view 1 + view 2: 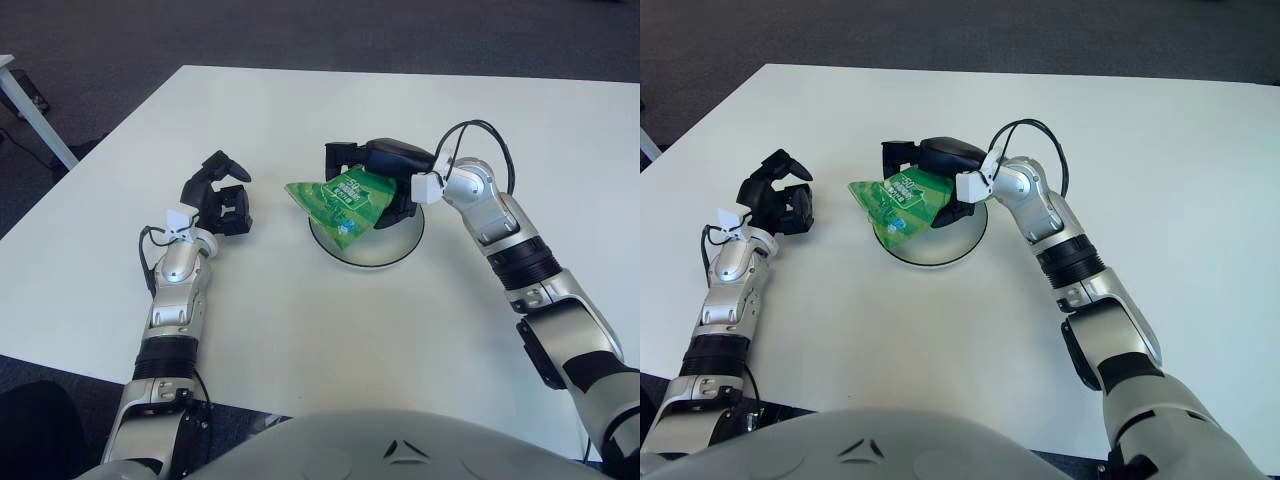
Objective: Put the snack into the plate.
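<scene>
Now right robot hand (372, 178) grips snack (340, 203) over plate (390, 245) rim.

Bright, even light across the white worktop (300, 320), and it runs close to washed out toward the upper right of the frame. Shadows are soft: a faint grey patch just below the left hand (218, 200), another under the green snack bag (340, 200) and the right hand (385, 172) at the middle. A small glint sits on the bag's foil. Dark carpet along the top edge stays dim. Focus holds sharp at centre; the pale body at the bottom edge is soft.
</scene>
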Controlling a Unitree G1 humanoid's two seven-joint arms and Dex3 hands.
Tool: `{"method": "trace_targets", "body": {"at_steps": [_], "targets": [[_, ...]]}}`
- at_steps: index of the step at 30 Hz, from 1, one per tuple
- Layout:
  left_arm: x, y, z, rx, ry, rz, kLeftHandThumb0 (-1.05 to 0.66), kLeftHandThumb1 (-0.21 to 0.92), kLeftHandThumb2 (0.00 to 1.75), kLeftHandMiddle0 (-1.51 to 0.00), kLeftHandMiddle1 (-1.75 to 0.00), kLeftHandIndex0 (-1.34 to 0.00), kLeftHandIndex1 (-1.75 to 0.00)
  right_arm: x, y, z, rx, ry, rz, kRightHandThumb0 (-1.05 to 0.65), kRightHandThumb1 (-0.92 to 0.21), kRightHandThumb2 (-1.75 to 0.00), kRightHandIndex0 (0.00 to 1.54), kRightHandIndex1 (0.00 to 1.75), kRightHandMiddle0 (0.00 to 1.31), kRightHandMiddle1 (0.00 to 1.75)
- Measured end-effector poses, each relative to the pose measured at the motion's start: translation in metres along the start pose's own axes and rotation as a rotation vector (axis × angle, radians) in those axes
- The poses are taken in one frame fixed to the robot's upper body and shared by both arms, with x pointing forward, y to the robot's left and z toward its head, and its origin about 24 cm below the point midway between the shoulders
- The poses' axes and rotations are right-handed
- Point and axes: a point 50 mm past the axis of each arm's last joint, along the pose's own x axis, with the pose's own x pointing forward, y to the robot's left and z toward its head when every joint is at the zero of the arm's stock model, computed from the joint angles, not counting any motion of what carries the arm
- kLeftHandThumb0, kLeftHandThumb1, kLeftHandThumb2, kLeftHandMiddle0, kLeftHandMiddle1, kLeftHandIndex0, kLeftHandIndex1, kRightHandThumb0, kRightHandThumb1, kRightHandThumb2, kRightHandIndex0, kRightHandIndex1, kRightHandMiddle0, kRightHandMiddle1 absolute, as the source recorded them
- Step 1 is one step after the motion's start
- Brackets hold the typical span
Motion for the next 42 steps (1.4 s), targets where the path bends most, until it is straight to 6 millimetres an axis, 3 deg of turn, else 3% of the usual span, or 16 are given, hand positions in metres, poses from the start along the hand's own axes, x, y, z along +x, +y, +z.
{"method": "trace_targets", "body": {"at_steps": [2, 4, 10, 14, 17, 21, 32, 42], "targets": [[0.0, 0.0, 0.0, 0.0, 0.0, 0.0, -0.49, 0.29, 1.35, -1.31, -1.75, -0.63, -1.75, -0.002, 0.0, -0.001, 0.017, -0.006, 0.036, -0.43, -0.25, -1.04, 0.08, 1.24, 0.0, 1.02], [0.0, 0.0, 0.0, 0.0, 0.0, 0.0, -0.49, 0.29, 1.35, -1.31, -1.75, -0.63, -1.75, -0.004, 0.0, -0.002, 0.037, -0.009, 0.074, -0.49, -0.24, -1.01, 0.04, 1.1, 0.0, 0.98], [0.0, 0.0, 0.0, 0.0, 0.001, 0.0, -0.49, 0.29, 1.35, -1.3, -1.75, -0.63, -1.75, -0.01, 0.003, -0.006, 0.127, -0.036, 0.181, -0.57, -0.22, -0.98, 0.0, 0.61, 0.0, 0.82], [0.0, 0.0, 0.0, 0.0, 0.002, 0.0, -0.48, 0.3, 1.34, -1.3, -1.75, -0.62, -1.75, -0.012, 0.004, -0.008, 0.182, -0.07, 0.237, -0.63, -0.25, -0.95, 0.0, 0.23, 0.0, 0.57], [0.0, 0.0, 0.0, 0.0, 0.002, 0.0, -0.48, 0.31, 1.33, -1.3, -1.75, -0.62, -1.75, -0.013, 0.001, -0.01, 0.197, -0.088, 0.272, -0.67, -0.27, -0.92, 0.0, 0.1, 0.0, 0.45], [0.0, 0.0, 0.0, 0.0, 0.002, 0.0, -0.48, 0.31, 1.32, -1.3, -1.75, -0.62, -1.75, -0.013, -0.002, -0.011, 0.21, -0.108, 0.331, -0.77, -0.35, -0.83, 0.0, 0.02, 0.0, 0.26], [0.0, 0.0, -0.001, 0.0, 0.011, 0.0, -0.48, 0.31, 1.32, -1.3, -1.75, -0.61, -1.75, -0.02, -0.018, -0.022, 0.343, -0.105, 0.453, -0.93, -0.48, -0.66, 0.0, 0.0, 0.0, 0.03], [0.0, 0.0, -0.002, -0.001, 0.012, 0.001, -0.48, 0.32, 1.31, -1.3, -1.75, -0.61, -1.75, -0.027, -0.048, -0.026, 0.394, -0.127, 0.489, -1.04, -0.73, -0.4, 0.0, 0.0, 0.0, 0.0]]}}
